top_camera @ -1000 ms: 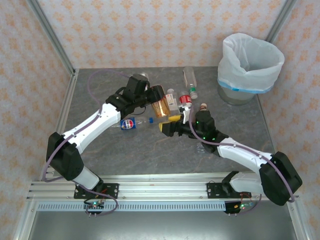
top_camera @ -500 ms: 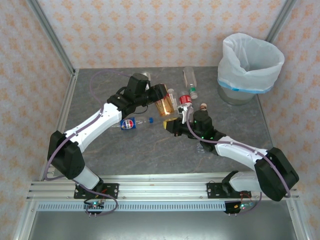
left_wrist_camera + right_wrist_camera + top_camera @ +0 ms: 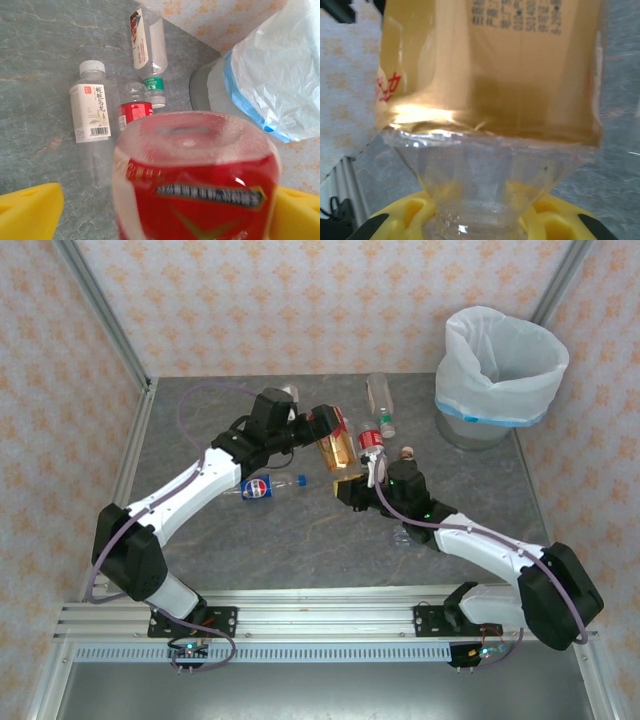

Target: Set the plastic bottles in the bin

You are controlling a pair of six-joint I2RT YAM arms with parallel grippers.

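An orange-and-red-labelled bottle point(image 3: 335, 445) hangs above the table's middle, and my left gripper point(image 3: 318, 425) is opening wide around its body. In the left wrist view its red label point(image 3: 195, 180) bulges between the yellow fingers point(image 3: 30, 210). My right gripper point(image 3: 350, 483) sits at the bottle's neck end. The right wrist view shows the clear neck point(image 3: 480, 200) between both yellow fingers point(image 3: 405, 215), which lie against it. The bin point(image 3: 500, 360) stands at the back right with its white bag open.
On the table lie a white-labelled bottle point(image 3: 92, 112), a small red-labelled one point(image 3: 370, 440), a clear one with a green neck band point(image 3: 380, 400), a blue-labelled one point(image 3: 265, 487) and a crushed one point(image 3: 405, 535). Walls close off the back and both sides.
The left gripper has opened wider around the bottle. The right gripper has closed on it and now flanks its neck.
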